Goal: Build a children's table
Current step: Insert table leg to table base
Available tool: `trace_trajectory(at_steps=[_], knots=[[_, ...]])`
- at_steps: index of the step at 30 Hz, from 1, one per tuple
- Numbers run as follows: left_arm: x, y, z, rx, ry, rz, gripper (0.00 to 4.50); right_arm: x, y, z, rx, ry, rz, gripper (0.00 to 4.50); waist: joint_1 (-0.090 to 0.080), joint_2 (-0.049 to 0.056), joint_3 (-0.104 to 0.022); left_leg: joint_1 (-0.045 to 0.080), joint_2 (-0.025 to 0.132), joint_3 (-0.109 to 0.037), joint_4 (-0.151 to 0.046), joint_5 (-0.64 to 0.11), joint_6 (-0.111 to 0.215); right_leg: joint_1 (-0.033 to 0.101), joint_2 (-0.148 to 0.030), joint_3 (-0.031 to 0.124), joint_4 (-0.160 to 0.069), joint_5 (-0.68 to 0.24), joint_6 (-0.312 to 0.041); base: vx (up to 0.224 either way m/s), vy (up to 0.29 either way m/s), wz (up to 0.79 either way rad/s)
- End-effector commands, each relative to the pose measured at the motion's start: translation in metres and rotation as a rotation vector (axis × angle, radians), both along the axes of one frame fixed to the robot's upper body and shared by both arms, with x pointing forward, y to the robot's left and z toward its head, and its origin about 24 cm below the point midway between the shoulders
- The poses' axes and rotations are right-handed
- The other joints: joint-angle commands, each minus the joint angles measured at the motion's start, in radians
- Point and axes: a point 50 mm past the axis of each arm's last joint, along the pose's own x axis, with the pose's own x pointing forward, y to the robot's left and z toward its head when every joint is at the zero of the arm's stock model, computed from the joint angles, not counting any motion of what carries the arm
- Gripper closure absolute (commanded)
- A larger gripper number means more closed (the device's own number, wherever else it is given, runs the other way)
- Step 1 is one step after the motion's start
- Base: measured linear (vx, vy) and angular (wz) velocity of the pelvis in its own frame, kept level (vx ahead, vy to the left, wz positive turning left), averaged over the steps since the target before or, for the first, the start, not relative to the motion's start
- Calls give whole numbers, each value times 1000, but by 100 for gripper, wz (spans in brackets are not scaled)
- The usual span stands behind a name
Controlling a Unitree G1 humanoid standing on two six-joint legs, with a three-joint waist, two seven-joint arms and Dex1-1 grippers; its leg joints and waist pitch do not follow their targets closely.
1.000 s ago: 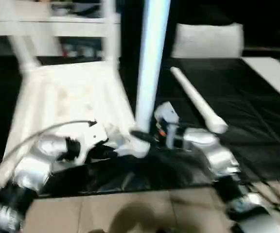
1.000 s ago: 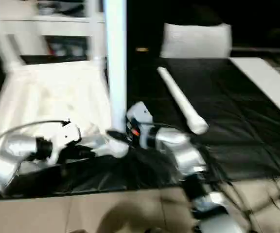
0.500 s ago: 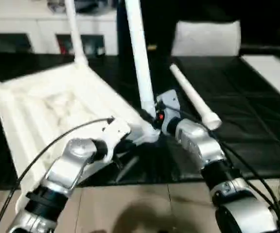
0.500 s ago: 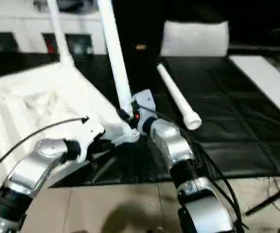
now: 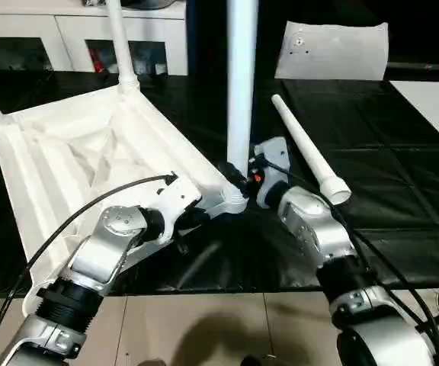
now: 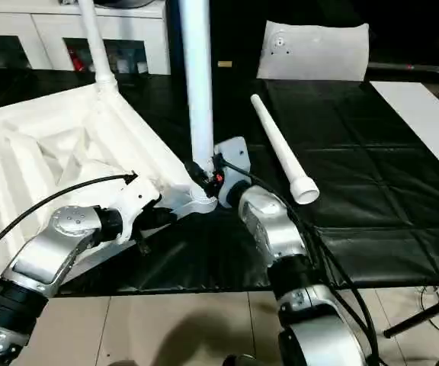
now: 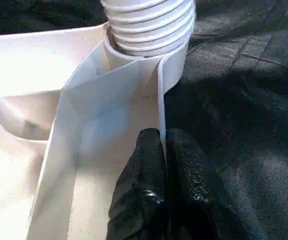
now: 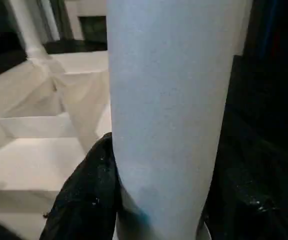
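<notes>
Leg swung from tilted to upright in corner socket. Right gripper fingers clamp leg base; left gripper fingers pinch tabletop rim beside socket.

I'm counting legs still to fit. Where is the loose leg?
In the left eye view the loose leg lies on the black mat, right of the upright leg and the right tool.

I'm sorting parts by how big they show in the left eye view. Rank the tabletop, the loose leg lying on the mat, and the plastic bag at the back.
1. Tabletop, clearly largest.
2. and 3. Plastic bag and loose leg: unsure. The bag covers more picture, the leg is longer, and the bag lies farther away.
</notes>
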Motion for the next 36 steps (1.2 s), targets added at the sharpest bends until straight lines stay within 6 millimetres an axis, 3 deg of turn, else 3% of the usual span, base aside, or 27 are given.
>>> trace_trajectory(at_steps=[1, 6, 9, 11, 14, 16, 17, 18, 20, 23, 24, 27, 31, 35, 36], knots=[[14, 20, 21, 27, -105, 79, 450, -8, -15, -26, -34, 105, -25, 259, 3, 16, -69, -22, 39, -5, -77, -140, 39, 64, -75, 74, -88, -407, -102, 0, 0, 0], [17, 28, 21, 29, -118, 87, 450, -18, -31, -32, -39, 81, -6, 259, 3, 13, -68, -24, 35, -6, -76, -151, 38, 65, -74, 67, -100, -480, -52, 0, 0, 0], [17, 30, 21, 26, -119, 89, 450, -19, -35, -33, -40, 76, -9, 259, -1, 14, -68, -25, 35, -7, -75, -151, 37, 64, -73, 65, -103, -491, -44, 0, 0, 0], [17, 29, 22, 25, -124, 73, 450, -18, -40, -31, 3, 78, -36, 260, -3, 14, -70, -25, 33, -6, -73, -140, 39, 64, -71, 65, -102, -475, -56, 0, 0, 0], [15, 27, 22, 16, -124, 28, 450, -16, -40, -20, 126, 80, -39, 260, -4, 14, -77, -31, 41, -10, -74, -95, 54, 70, -71, 69, -83, -379, -92, 0, 0, 0], [13, 26, 21, 18, -123, -7, 450, -16, -37, -12, 204, 85, -2, 260, -3, 19, -85, -32, 46, -9, -68, -22, 73, 71, -70, 75, -63, -228, -146, 0, 0, 0], [11, 25, 20, 26, -112, -42, 450, -18, -30, -1, 312, 93, 62, 260, -4, 18, -87, -34, 47, -9, -66, 0, 77, 71, -69, 76, -55, -182, -162, 0, 0, 0], [10, 25, 19, 28, -108, -53, 450, -18, -28, 3, 347, 94, 83, 260, -2, 15, -91, -36, 44, -8, -62, 37, 101, 75, -69, 77, -48, -112, -183, 0, 0, 0], [9, 25, 18, 33, -104, -66, 450, -18, -26, 7, 381, 94, 98, 260, 1, 19, -89, -36, 47, -5, -58, 80, 125, 68, -70, 76, -41, -56, -205, 0, 0, 0], [4, 24, 15, 56, -86, -117, 450, -14, -21, 18, 471, 97, 118, 260, 10, 19, -86, -33, 48, -1, -62, 43, 104, 69, -72, 77, -50, -123, -201, 0, 0, 0], [3, 24, 14, 62, -83, -129, 450, -13, -20, 19, 479, 100, 120, 260, 13, 14, -85, -32, 48, 1, -64, 29, 90, 70, -72, 77, -52, -152, -190, 0, 0, 0], [0, 24, 12, 60, -70, -161, 450, -10, -18, 17, 439, 98, 109, 260, 18, 17, -82, -27, 49, 2, -66, 5, 57, 66, -72, 78, -58, -200, -166, 0, 0, 0], [-6, 23, 10, 62, -47, -215, 450, -6, -16, 8, 374, 100, 67, 260, 31, 18, -83, -23, 50, 5, -69, -6, 31, 63, -74, 80, -57, -216, -159, 0, 0, 0], [-8, 24, 10, 67, -53, -246, 450, -7, -11, 2, 363, 116, 73, 260, 34, 13, -83, -25, 50, 6, -69, -2, 33, 65, -71, 79, -52, -187, -161, 0, 0, 0], [-8, 23, 10, 65, -56, -252, 450, -7, -11, 1, 362, 119, 75, 260, 34, 16, -83, -26, 51, 5, -69, 1, 33, 66, -72, 79, -51, -185, -160, 0, 0, 0]])
